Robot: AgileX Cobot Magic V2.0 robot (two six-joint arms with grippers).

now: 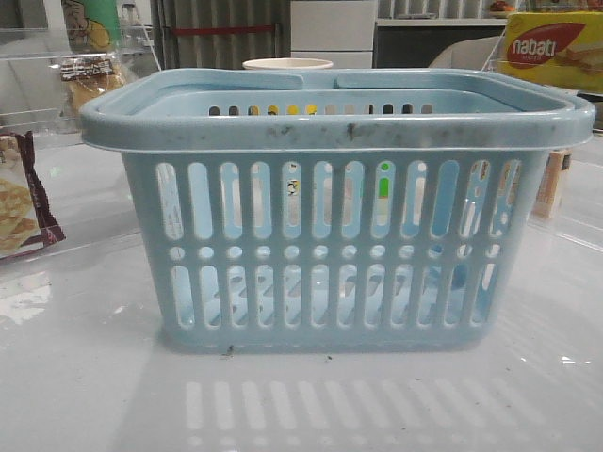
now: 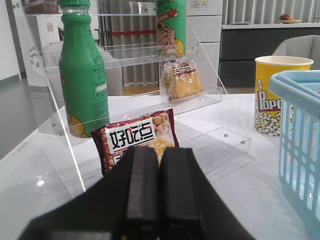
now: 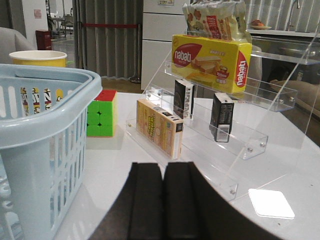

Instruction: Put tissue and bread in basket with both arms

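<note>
The light-blue basket (image 1: 330, 235) stands mid-table; it also shows in the left wrist view (image 2: 300, 140) and the right wrist view (image 3: 45, 105). The bread (image 2: 182, 80), golden-brown in a clear wrapper, lies on a clear shelf ahead of my left gripper (image 2: 159, 165), which is shut and empty; the bread also shows in the front view (image 1: 89, 80). Two small blackish packs (image 3: 184, 97) (image 3: 221, 117) stand on the clear stepped shelf ahead of my right gripper (image 3: 163, 172), which is shut and empty. I cannot tell which pack is the tissue. Neither gripper shows in the front view.
A maroon-edged cracker packet (image 2: 137, 140) leans just past my left fingers, with a green bottle (image 2: 82, 75) beside it. A popcorn cup (image 2: 275, 95) stands behind the basket. A Rubik's cube (image 3: 100, 112), a tan box (image 3: 160, 127) and the yellow nabati box (image 3: 210, 60) are on the right.
</note>
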